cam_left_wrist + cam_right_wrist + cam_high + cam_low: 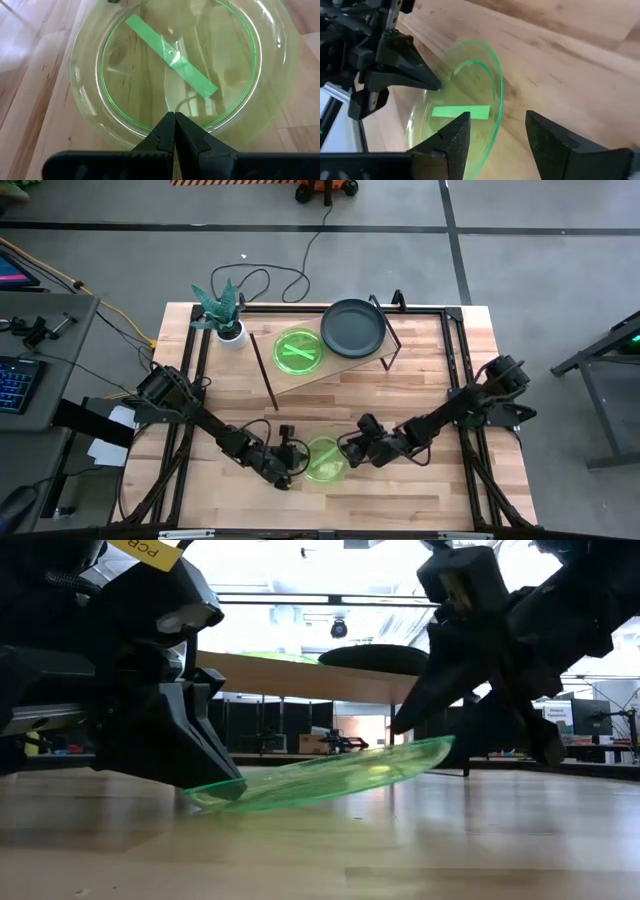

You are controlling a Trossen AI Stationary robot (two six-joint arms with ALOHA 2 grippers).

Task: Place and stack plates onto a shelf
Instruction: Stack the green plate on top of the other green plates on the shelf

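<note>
Your left gripper [297,464] pinches the see-through green round plate [325,459] shut, your right gripper [350,450] is open, so it could slip.

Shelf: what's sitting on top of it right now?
On the shelf sit a green plate and a dark grey plate, side by side. The board beneath the dark plate is only partly hidden.

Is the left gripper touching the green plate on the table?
Touching. The left wrist view shows the left gripper shut on the green plate's near rim.
</note>
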